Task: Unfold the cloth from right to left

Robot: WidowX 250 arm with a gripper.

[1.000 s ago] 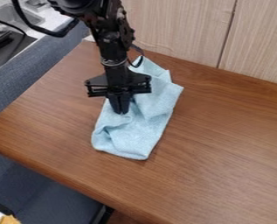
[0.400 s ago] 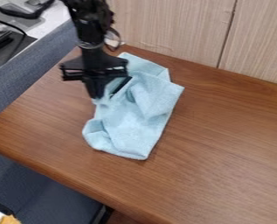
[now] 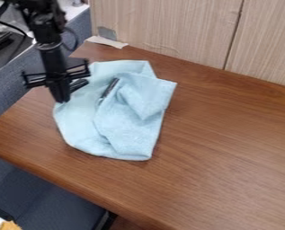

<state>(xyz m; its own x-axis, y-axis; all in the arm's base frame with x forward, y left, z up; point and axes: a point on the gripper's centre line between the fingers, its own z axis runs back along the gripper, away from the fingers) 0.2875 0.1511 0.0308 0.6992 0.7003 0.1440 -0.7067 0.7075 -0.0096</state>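
Cloth [image 3: 129,119]: we see it on the left part of the table [image 3: 229,148], toward the far side; its left part spreads fairly smooth, while its right part is rumpled, with thick folds
Gripper [image 3: 61,99]: we find it at the cloth's left edge, pointing down; its fingers are closed together, pinching that edge
Dark slender object [image 3: 109,88]: we see it slanting amid the cloth, left of the thick folds
Far edge: we see a pale strip [image 3: 106,42] at the table's far left corner, beside the wooden panels [image 3: 168,27]
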